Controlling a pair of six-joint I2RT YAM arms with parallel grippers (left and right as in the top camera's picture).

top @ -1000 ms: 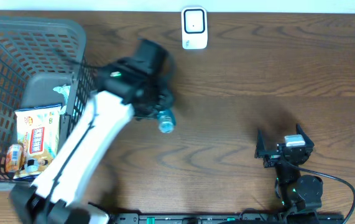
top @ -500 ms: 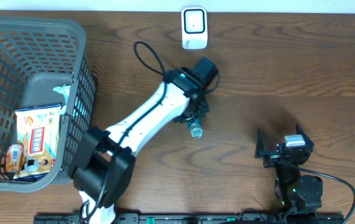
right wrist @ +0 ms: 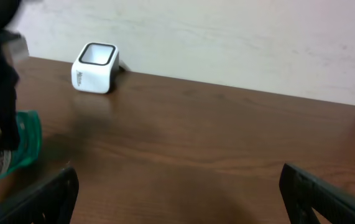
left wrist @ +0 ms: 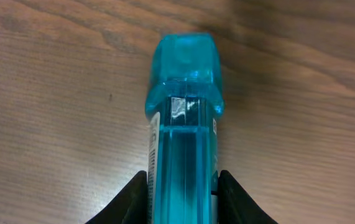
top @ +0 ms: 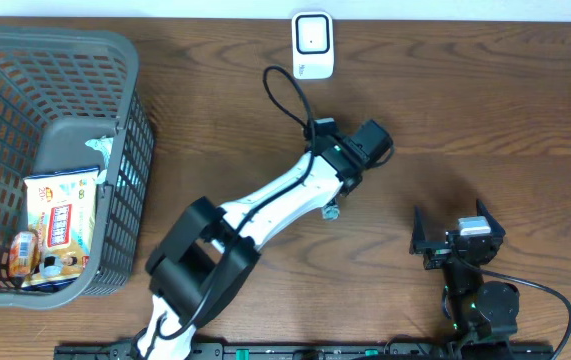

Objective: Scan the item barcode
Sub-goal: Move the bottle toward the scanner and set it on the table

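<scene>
Near the front edge of the dark, wood-grained table (top: 525, 110), the right gripper (top: 458, 238) sits with its black fingers spread wide, nothing between them. Mid-table, the left gripper (left wrist: 183, 190) pinches a translucent turquoise bottle (left wrist: 183, 118). It is glossy and squarish, with a blocky cap and a printed label strip down its side. Off to the left stands a grey plastic mesh basket (top: 25, 50) holding packets (top: 60, 215). Farthest back sits the small, boxy white scanner (top: 312, 45).

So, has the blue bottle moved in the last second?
Yes. The blue bottle, held in the left gripper, went right, away from the basket, to below the scanner.
</scene>
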